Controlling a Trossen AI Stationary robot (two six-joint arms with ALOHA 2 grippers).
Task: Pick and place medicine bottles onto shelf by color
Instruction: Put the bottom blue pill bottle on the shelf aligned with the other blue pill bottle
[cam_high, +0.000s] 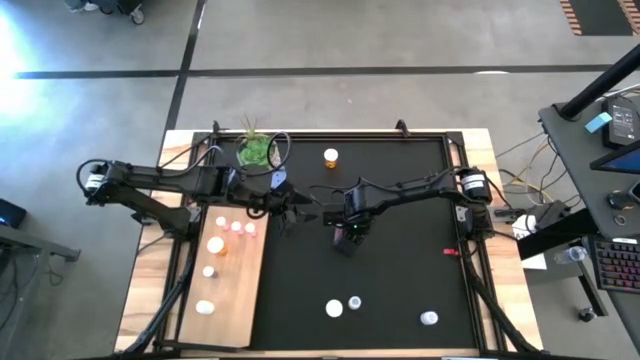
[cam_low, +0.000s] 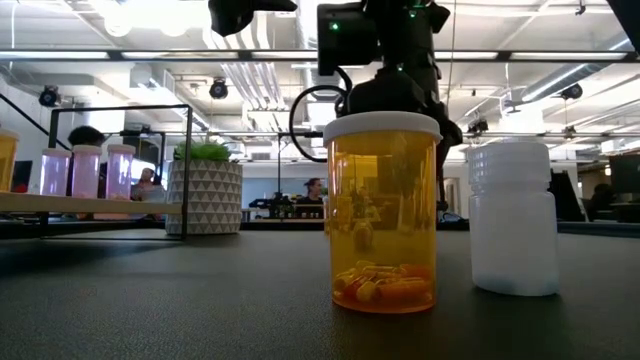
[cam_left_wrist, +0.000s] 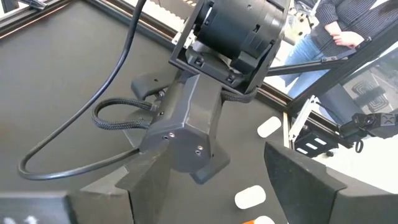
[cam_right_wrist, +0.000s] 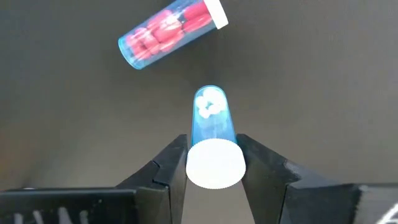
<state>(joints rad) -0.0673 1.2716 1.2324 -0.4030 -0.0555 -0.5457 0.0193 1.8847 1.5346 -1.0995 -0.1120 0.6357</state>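
Observation:
My right gripper (cam_high: 344, 238) is over the middle of the black mat, shut on a clear bluish bottle (cam_right_wrist: 212, 124) with a white cap. A second clear bottle with red pills (cam_right_wrist: 171, 34) lies on its side on the mat just beyond it. My left gripper (cam_high: 290, 214) is open and empty beside the right gripper, at the light-wood shelf's far right corner (cam_high: 262, 215). The shelf (cam_high: 235, 290) carries three pink bottles (cam_high: 237, 227), an orange one (cam_high: 215, 245) and two white ones (cam_high: 207, 290). An orange bottle (cam_low: 383, 215) and a white bottle (cam_low: 512, 215) stand upright near the mat's near edge. My right gripper pinches the bluish bottle at its white cap (cam_right_wrist: 214, 163) between the two fingers, one on each side. The fingers come from above, pointing down. The bottle stands upright below them, cap up. I cannot tell whether its base rests on the mat.
A speckled pot with a green plant (cam_high: 255, 150) stands at the mat's far left. An orange bottle (cam_high: 330, 156) stands near the far edge. A white bottle (cam_high: 429, 318) is near the near right corner. A small red thing (cam_high: 450, 252) lies at the right. A person stands beyond the table (cam_left_wrist: 339, 31).

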